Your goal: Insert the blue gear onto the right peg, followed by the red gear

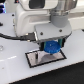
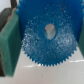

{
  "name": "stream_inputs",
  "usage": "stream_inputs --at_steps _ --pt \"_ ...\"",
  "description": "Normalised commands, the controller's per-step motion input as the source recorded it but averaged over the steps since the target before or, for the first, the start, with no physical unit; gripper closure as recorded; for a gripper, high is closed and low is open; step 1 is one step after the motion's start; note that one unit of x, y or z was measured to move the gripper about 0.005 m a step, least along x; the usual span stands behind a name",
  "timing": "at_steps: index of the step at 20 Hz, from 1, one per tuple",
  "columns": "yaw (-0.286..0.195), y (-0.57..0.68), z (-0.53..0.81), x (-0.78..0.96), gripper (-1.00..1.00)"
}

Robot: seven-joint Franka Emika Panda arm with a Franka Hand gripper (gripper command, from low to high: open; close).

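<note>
One tool clamped on blue gear, pads at rim, above plate.

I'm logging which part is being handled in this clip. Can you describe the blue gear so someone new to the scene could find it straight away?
Start at the white robot arm filling the top of the exterior view and follow it down to the gripper. Right under it, over the black-framed plate, sits the blue gear. It is the only bright blue thing there: a flat toothed disc with a pale centre hole, seen close in the wrist view.
</note>
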Motion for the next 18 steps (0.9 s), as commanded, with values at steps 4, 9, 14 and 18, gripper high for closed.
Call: stream_inputs --at_steps 4,9,14,18 --pt "0.000 0.10 0.07 0.34 1.00" --pt "0.000 -0.05 -0.04 0.29 1.00" --pt "0.000 -0.08 -0.05 0.23 1.00" --pt "0.000 -0.03 0.06 0.24 1.00"
